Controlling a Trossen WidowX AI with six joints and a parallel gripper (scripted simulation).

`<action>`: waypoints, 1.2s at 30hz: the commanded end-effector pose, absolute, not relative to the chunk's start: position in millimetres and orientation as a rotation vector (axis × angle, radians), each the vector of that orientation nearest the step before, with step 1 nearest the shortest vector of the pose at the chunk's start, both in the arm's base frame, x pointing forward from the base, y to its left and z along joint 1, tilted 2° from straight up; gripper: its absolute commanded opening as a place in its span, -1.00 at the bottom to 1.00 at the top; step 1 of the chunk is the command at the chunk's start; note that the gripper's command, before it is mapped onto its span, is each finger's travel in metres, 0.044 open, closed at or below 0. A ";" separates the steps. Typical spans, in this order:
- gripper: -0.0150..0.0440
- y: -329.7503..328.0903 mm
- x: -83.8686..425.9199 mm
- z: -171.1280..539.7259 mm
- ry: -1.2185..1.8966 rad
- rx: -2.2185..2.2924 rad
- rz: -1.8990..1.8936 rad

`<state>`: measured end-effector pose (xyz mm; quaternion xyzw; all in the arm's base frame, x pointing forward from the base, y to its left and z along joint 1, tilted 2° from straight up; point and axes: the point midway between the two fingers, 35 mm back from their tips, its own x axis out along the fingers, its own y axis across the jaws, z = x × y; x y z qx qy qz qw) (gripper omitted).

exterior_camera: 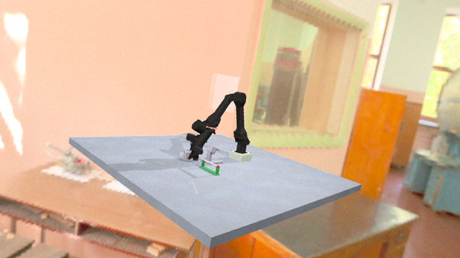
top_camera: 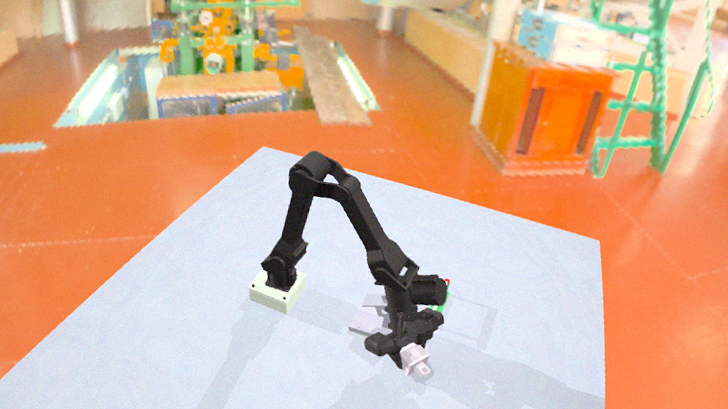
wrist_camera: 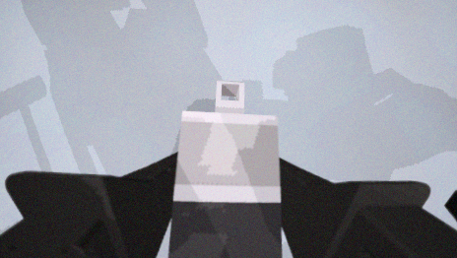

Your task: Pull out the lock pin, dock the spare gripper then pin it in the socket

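My gripper [top_camera: 402, 344] [exterior_camera: 192, 156] [wrist_camera: 226, 154] is shut on the spare gripper [top_camera: 413, 358] [exterior_camera: 183, 155] [wrist_camera: 228, 153], one finger on each side of its body. The spare gripper is pale with a dark end; its spigot, with a square hole, points away from my wrist. It is low at the table; whether it touches the top cannot be told. The mount [top_camera: 368, 322] [exterior_camera: 209, 155] stands nearby, partly hidden behind my arm in the top view. The lock pin [exterior_camera: 218, 166] [top_camera: 447, 280], with a red head, lies across the green stand [exterior_camera: 209, 170] [top_camera: 440, 309].
The pale arm base [top_camera: 273, 295] [exterior_camera: 240, 156] stands on the table [top_camera: 130, 355] [exterior_camera: 275, 192], on the far side of the mount from the spare gripper. The green stand is close to my forearm in the top view. Arm shadows cross the tabletop.
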<state>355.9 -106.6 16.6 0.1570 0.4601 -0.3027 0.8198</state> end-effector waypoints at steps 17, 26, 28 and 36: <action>-0.49 -102.5 353.2 127.6 0.948 0.337 -0.641; -0.49 -102.0 354.0 119.4 0.957 0.337 -0.634; -0.49 -102.0 354.0 119.4 0.957 0.337 -0.634; -0.49 -84.3 346.7 117.2 1.020 0.233 -0.594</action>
